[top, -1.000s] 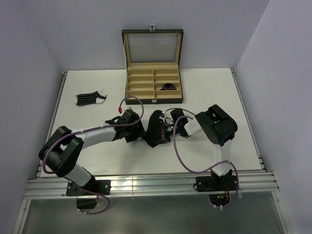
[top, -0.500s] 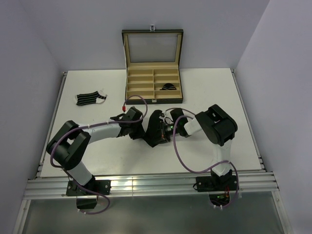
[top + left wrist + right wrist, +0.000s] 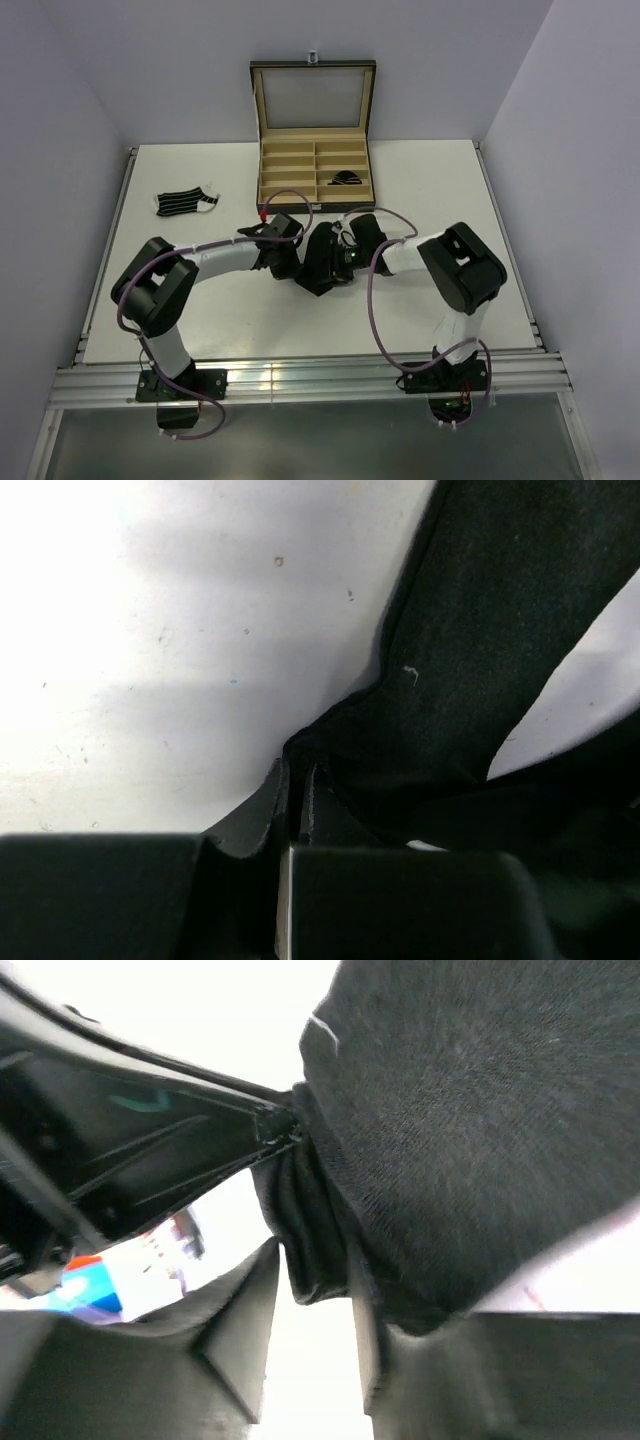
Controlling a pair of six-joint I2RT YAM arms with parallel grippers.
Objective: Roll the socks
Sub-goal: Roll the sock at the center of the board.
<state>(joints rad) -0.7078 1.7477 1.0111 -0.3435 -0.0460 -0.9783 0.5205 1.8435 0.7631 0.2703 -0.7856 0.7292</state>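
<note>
Socks in view: three. Plain black sock [image 3: 480, 650], fine soft knit, lies mid-bench [image 3: 200, 310] between both tools. Left tool [image 3: 297, 775] is closed, pinching its edge. Right tool [image 3: 312, 1250] has jaws narrowly apart around a fold; whether it grips, cannot tell. Striped sock [image 3: 185, 203] lies flat near the left edge, with open bench around it. Rolled bundle [image 3: 347, 179] sits in a right-hand compartment of the box [image 3: 315, 207].

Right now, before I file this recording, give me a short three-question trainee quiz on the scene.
1. True or false: the left claw is shut on the black sock.
2. Where does the striped sock lie? A in the box; B on the table, left of the box; C on the box's lid.
3. Fill in: the box's lid stands ____.
Key: 1 true; 2 B; 3 open.
</note>
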